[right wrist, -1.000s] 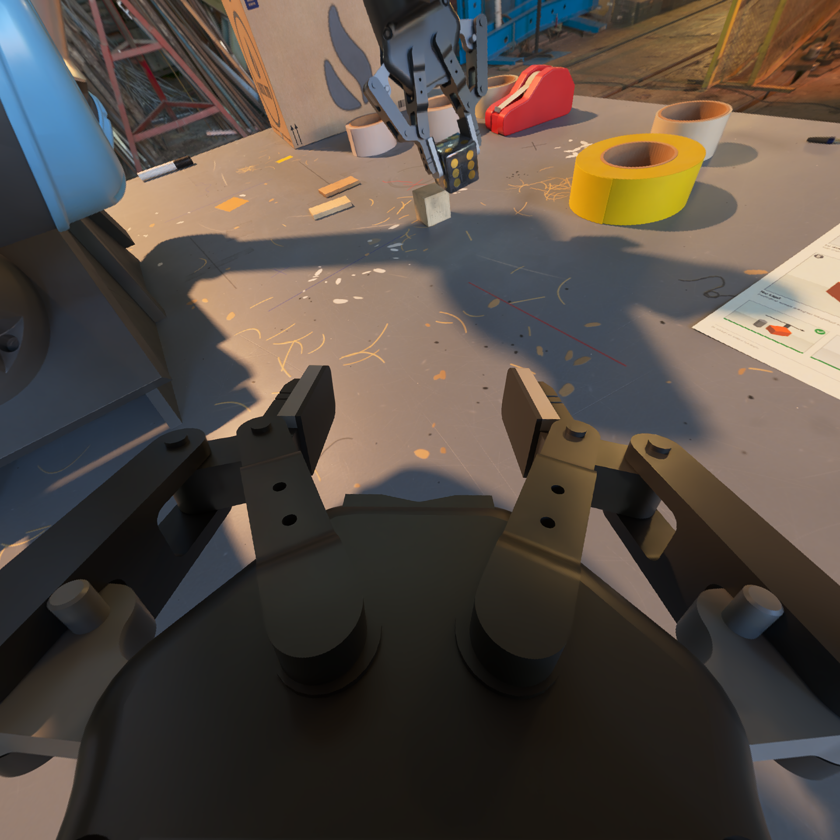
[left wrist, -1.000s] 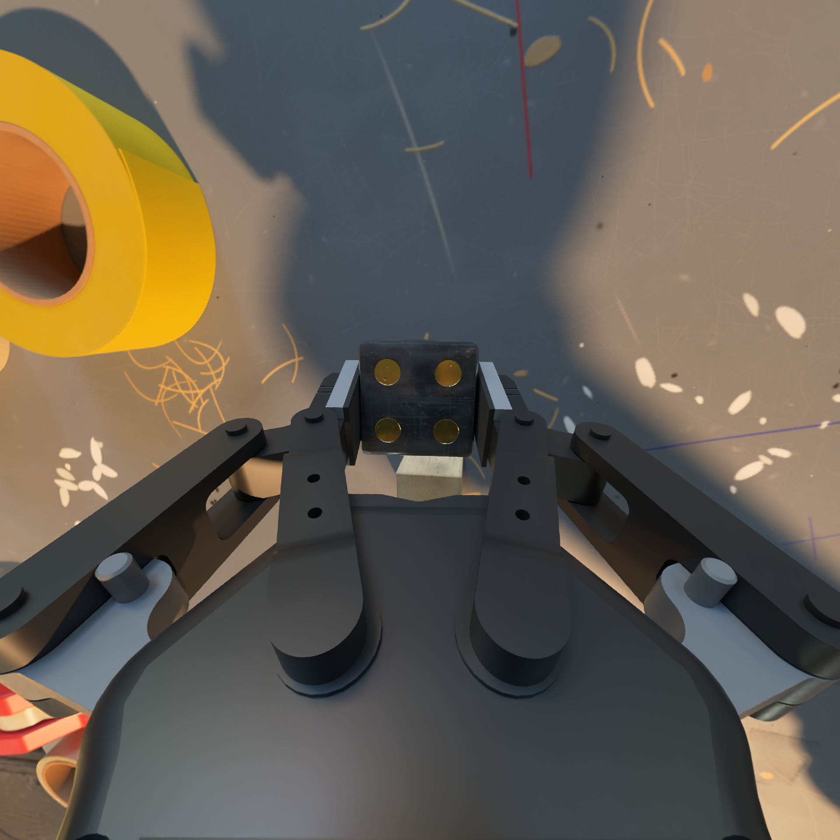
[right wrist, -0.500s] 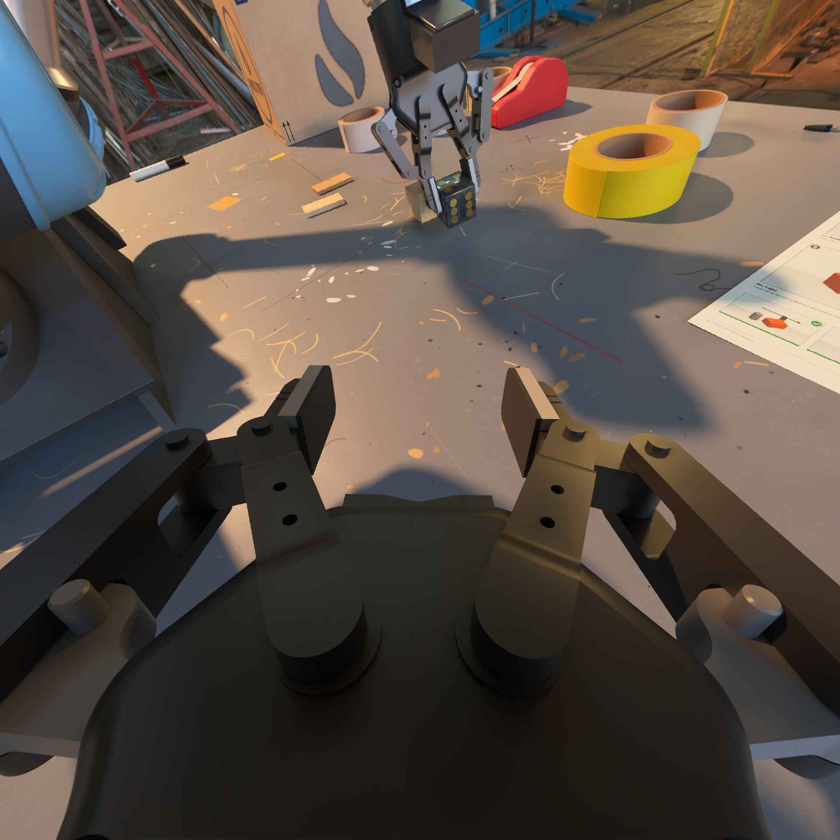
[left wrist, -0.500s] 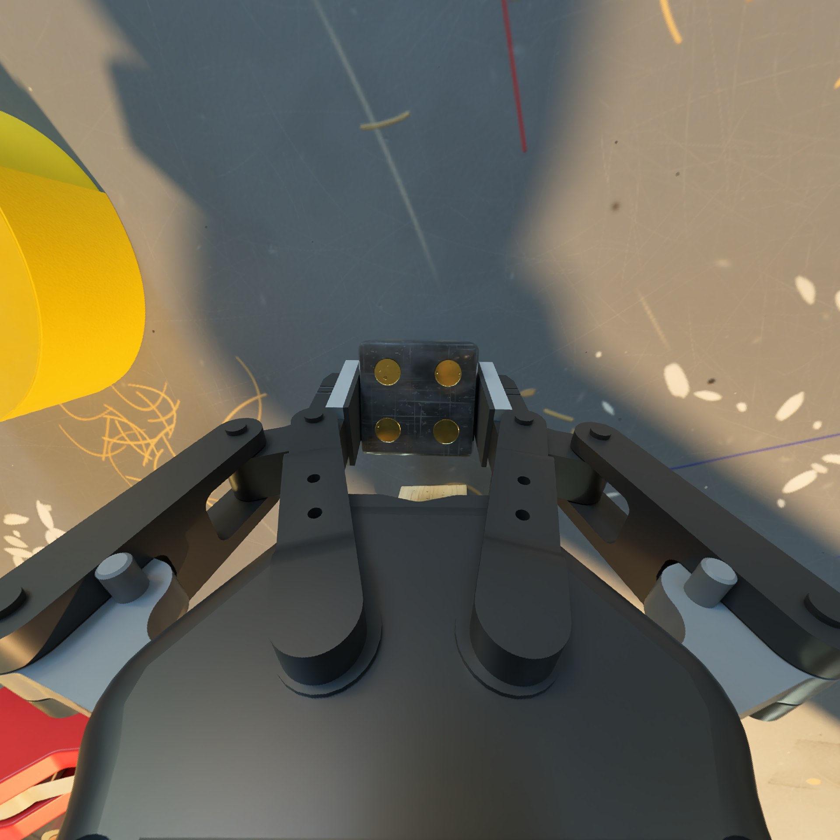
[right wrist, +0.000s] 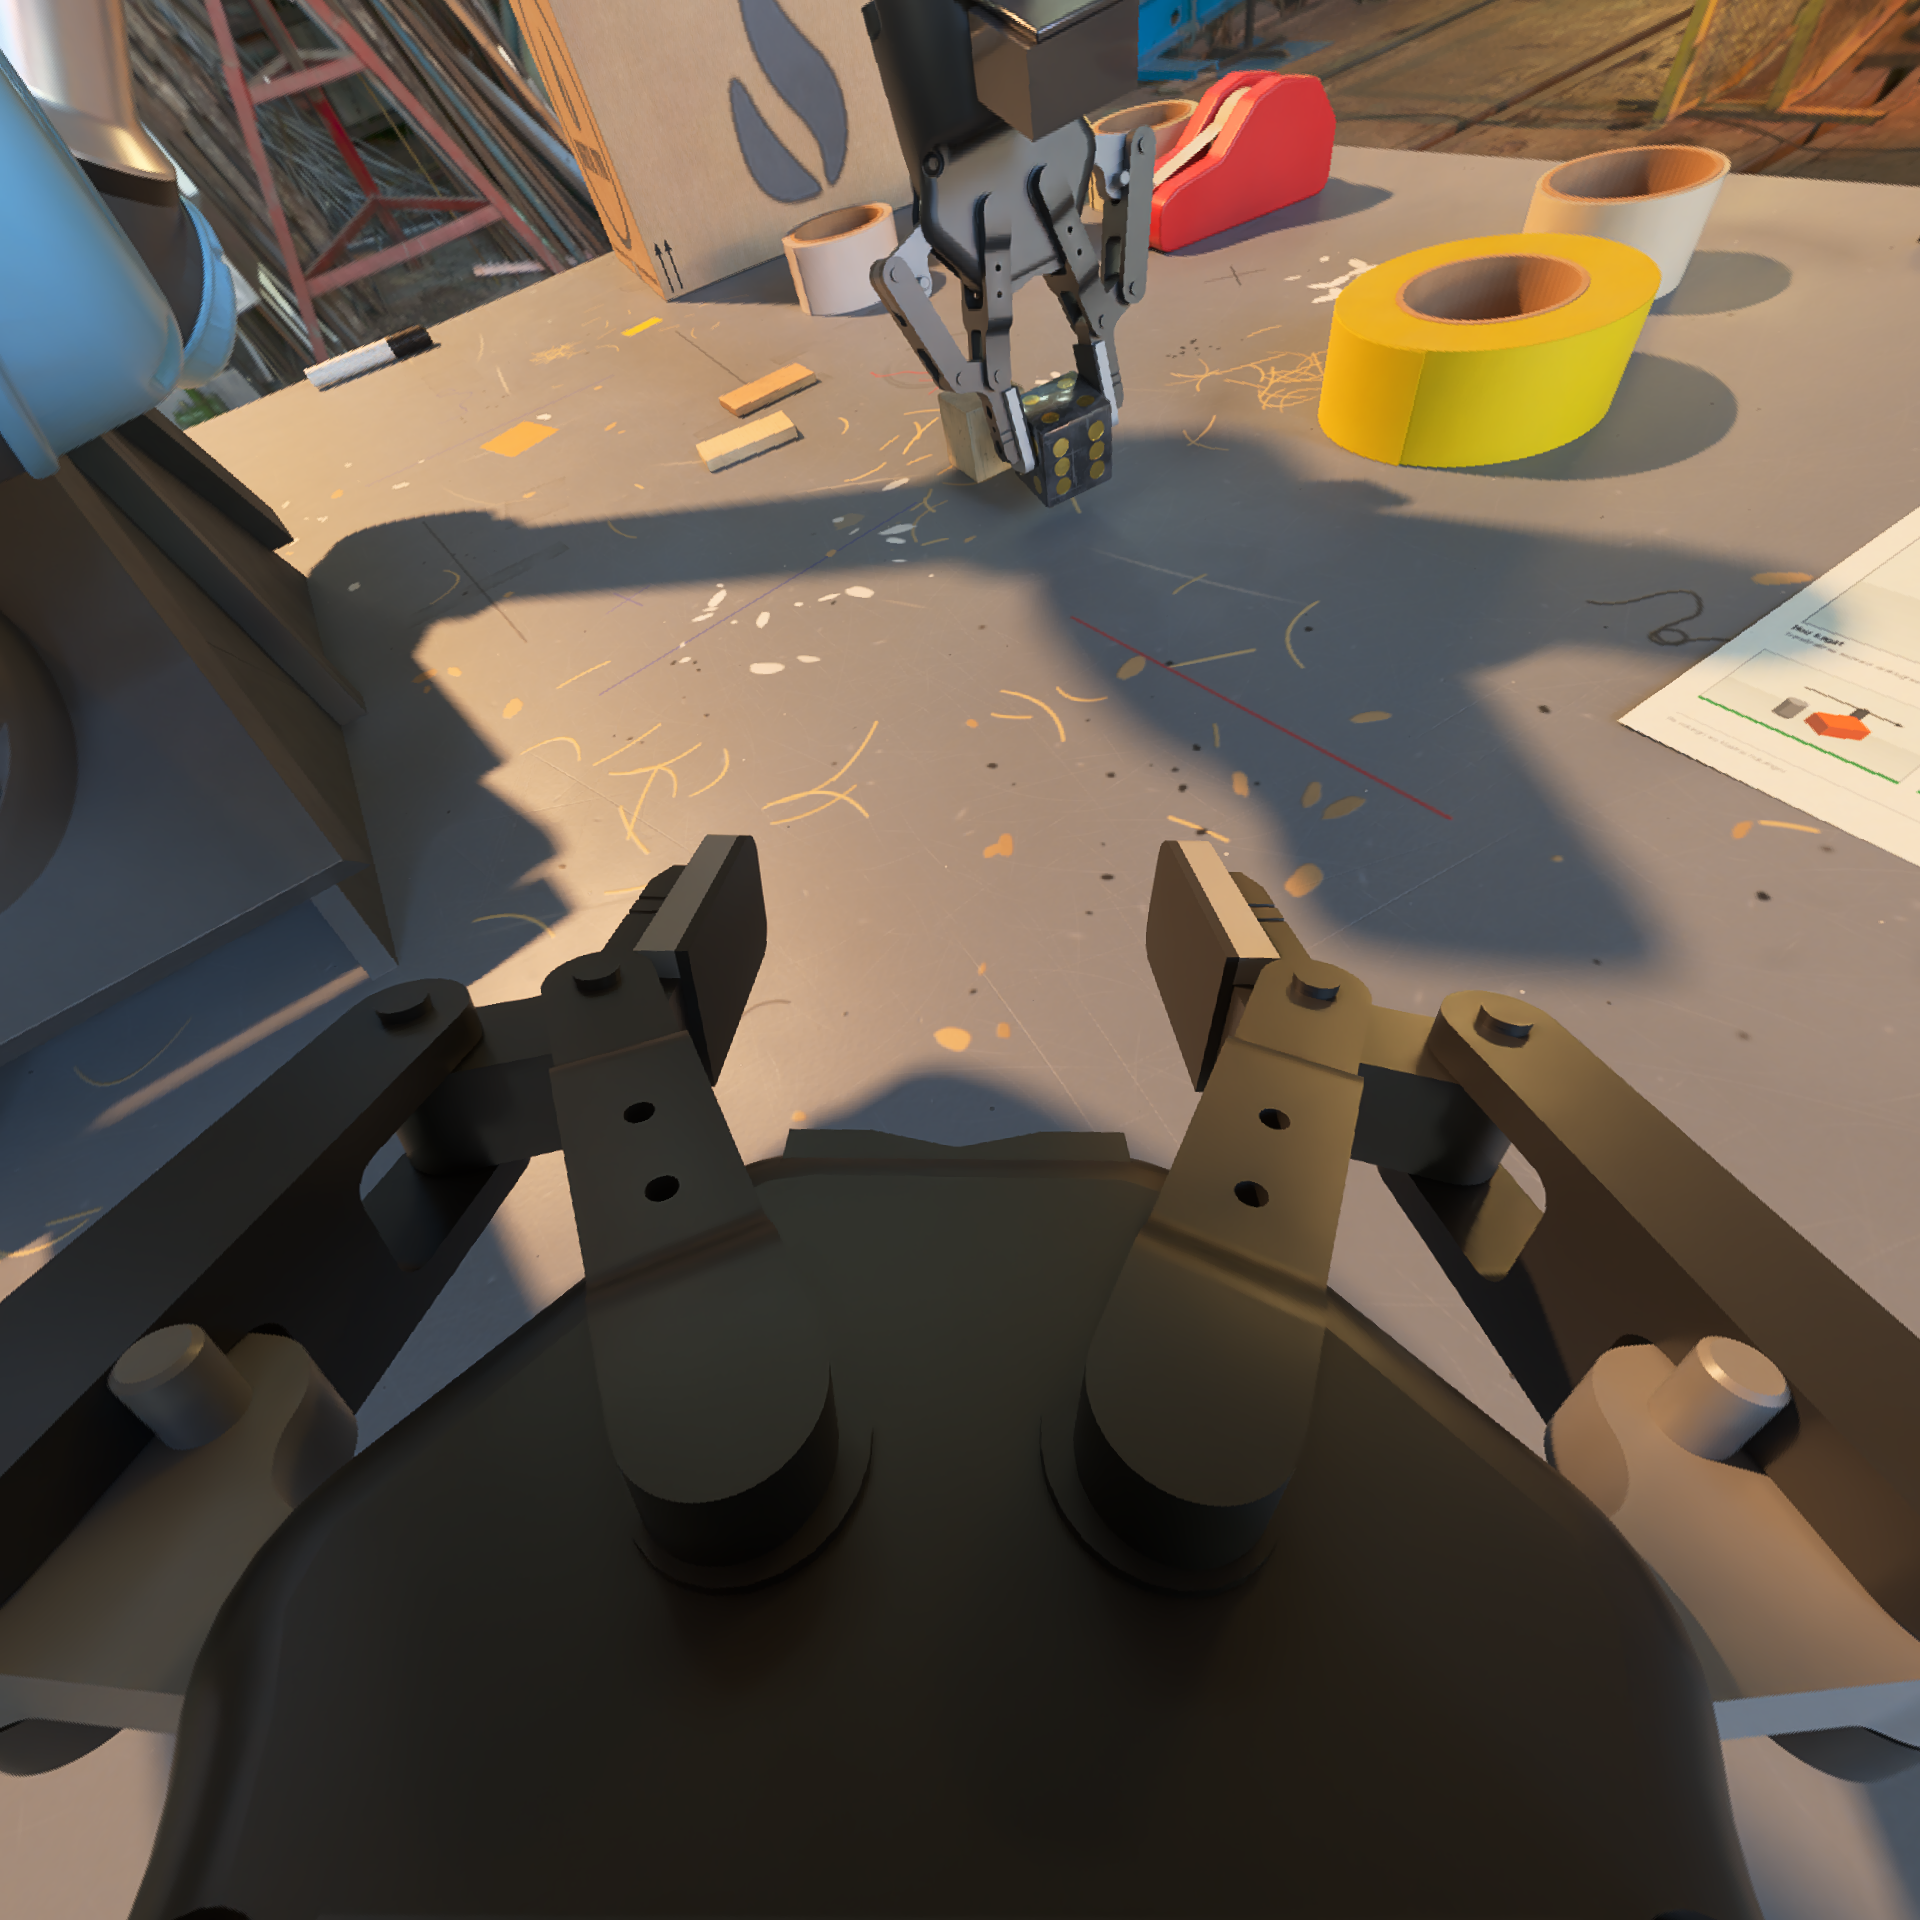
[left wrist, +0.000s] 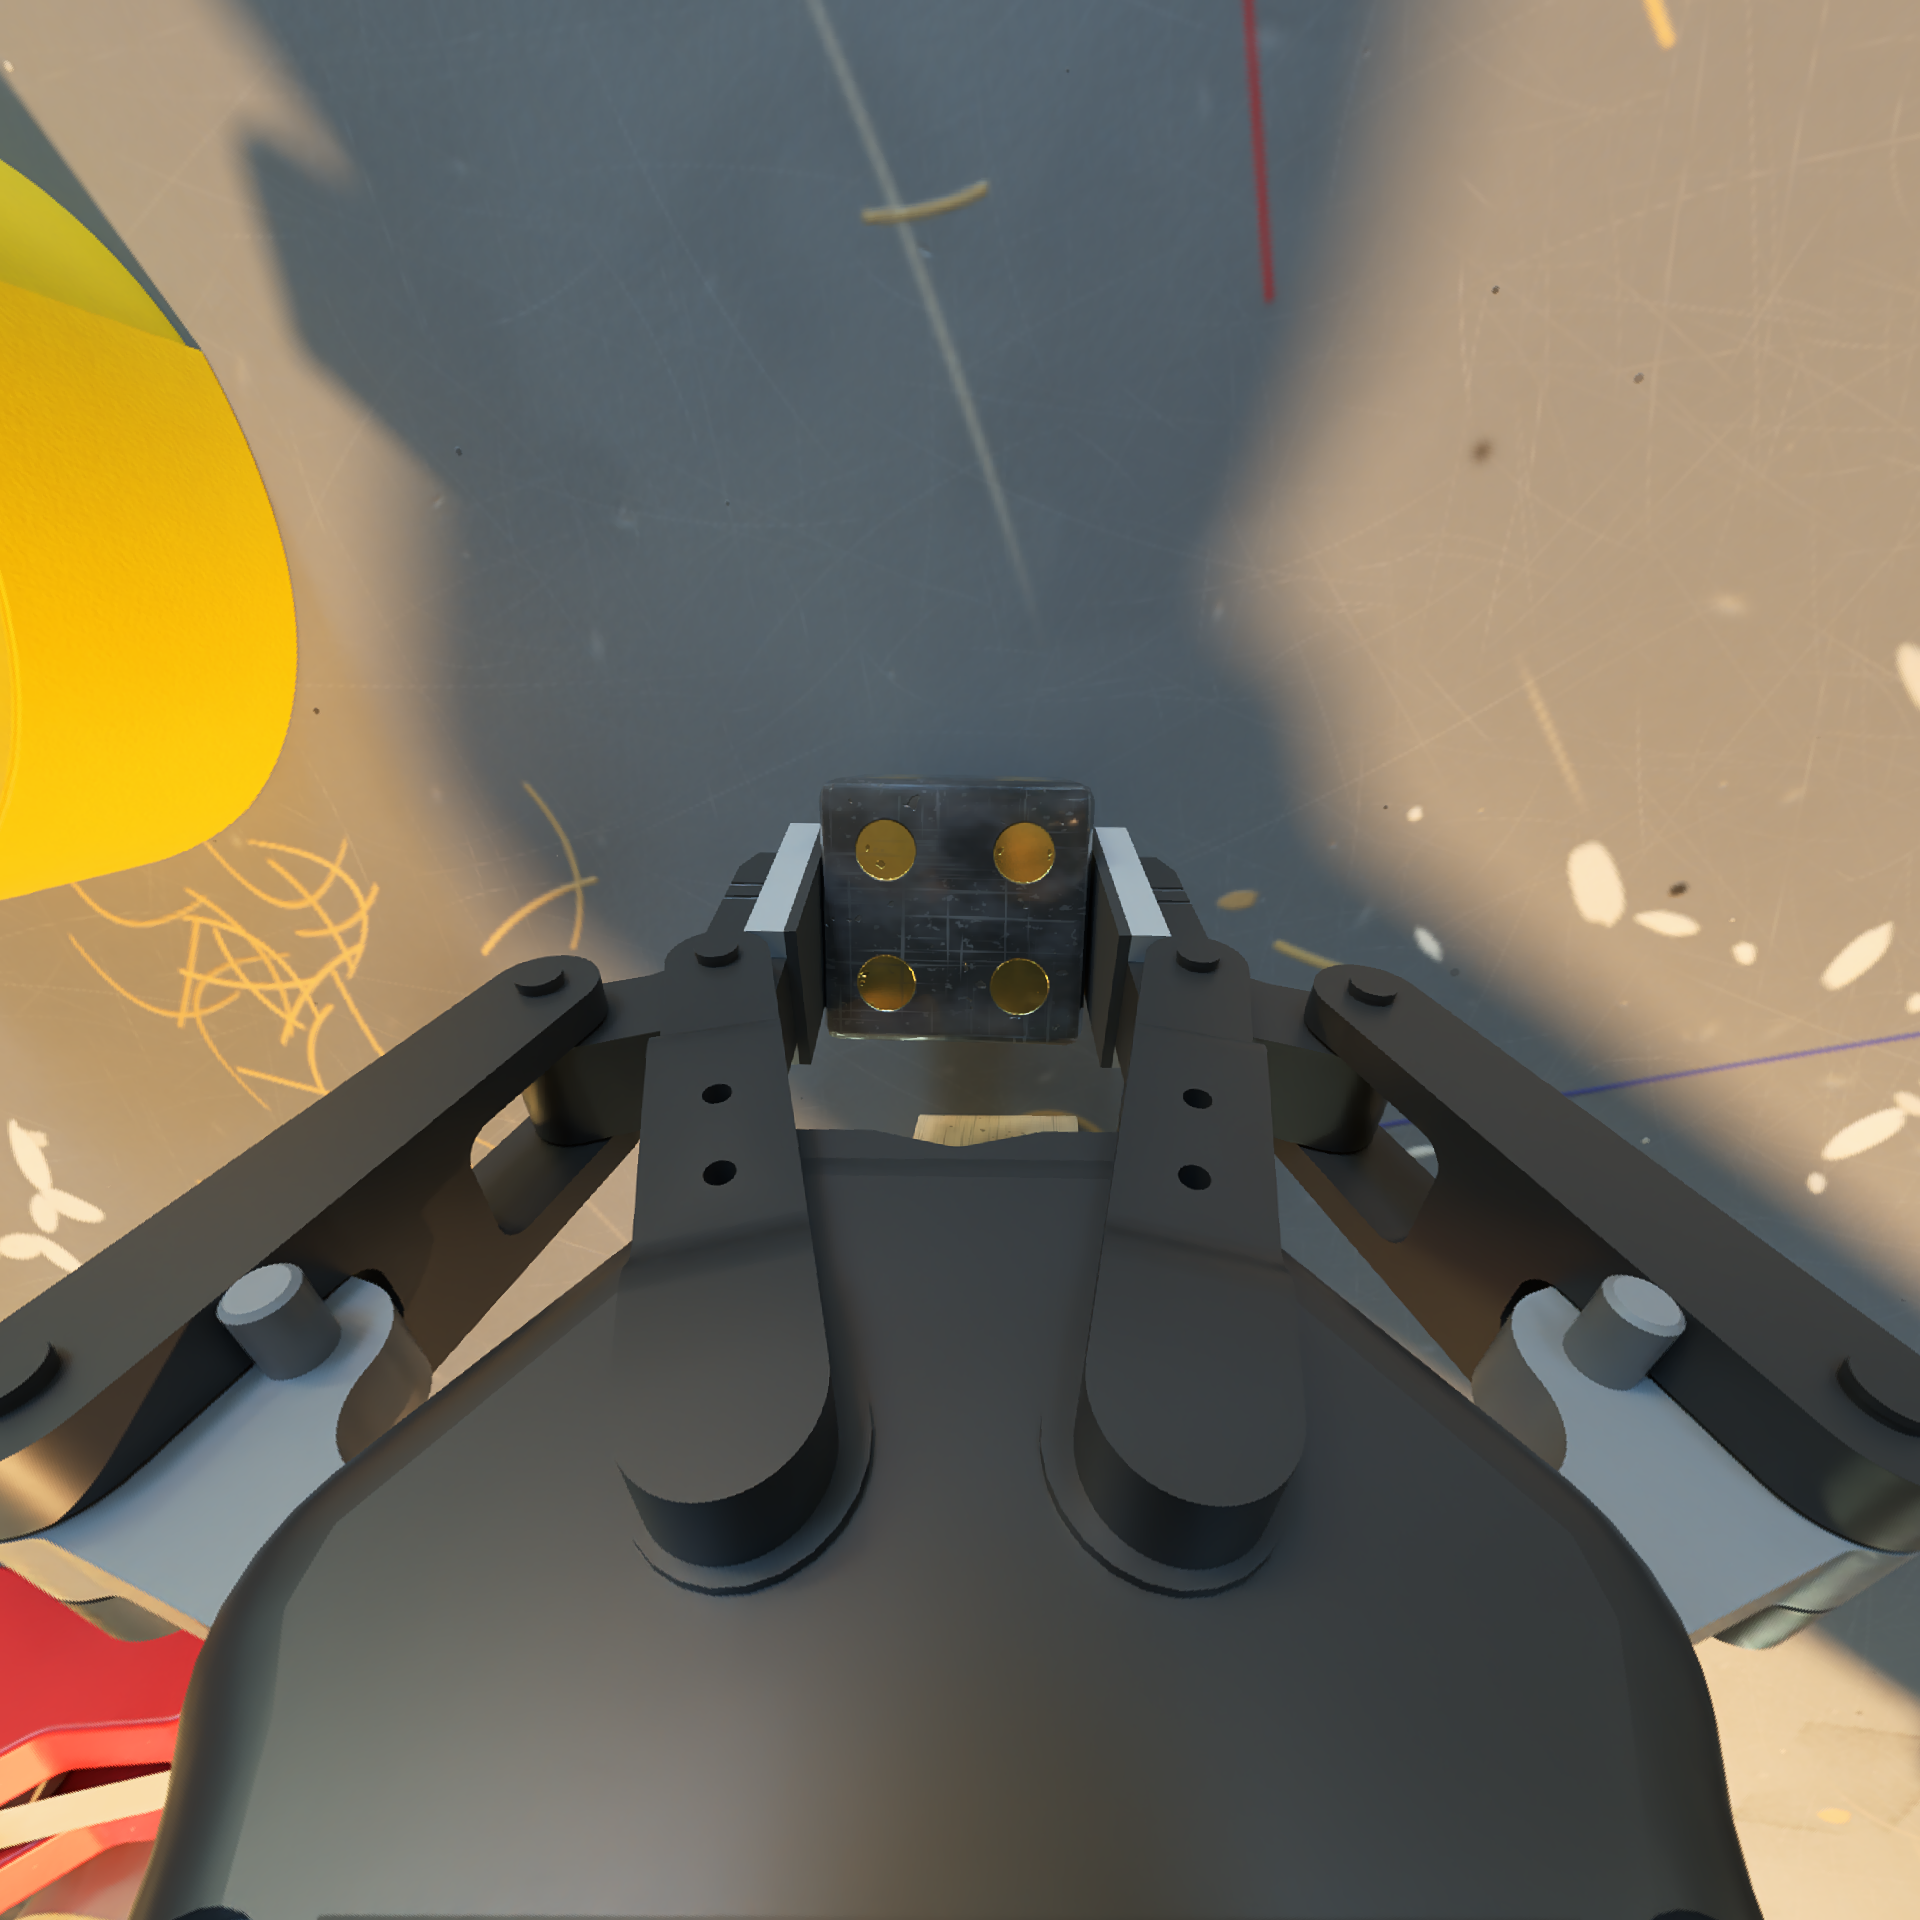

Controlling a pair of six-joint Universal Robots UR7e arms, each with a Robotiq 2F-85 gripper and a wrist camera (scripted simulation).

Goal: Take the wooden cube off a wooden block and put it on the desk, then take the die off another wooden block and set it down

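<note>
Pale flat wooden blocks lie at left on the grey desk. Just right, a light wooden cube sits beside the left gripper, which pinches a black die with gold pips, low over the desk. Farther right stands a yellow tape roll. Nearer, the right gripper hangs spread and empty.

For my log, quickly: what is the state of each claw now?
Left claw: closed on the die, low beside the wooden block.
Right claw: open, holding nothing.
</note>
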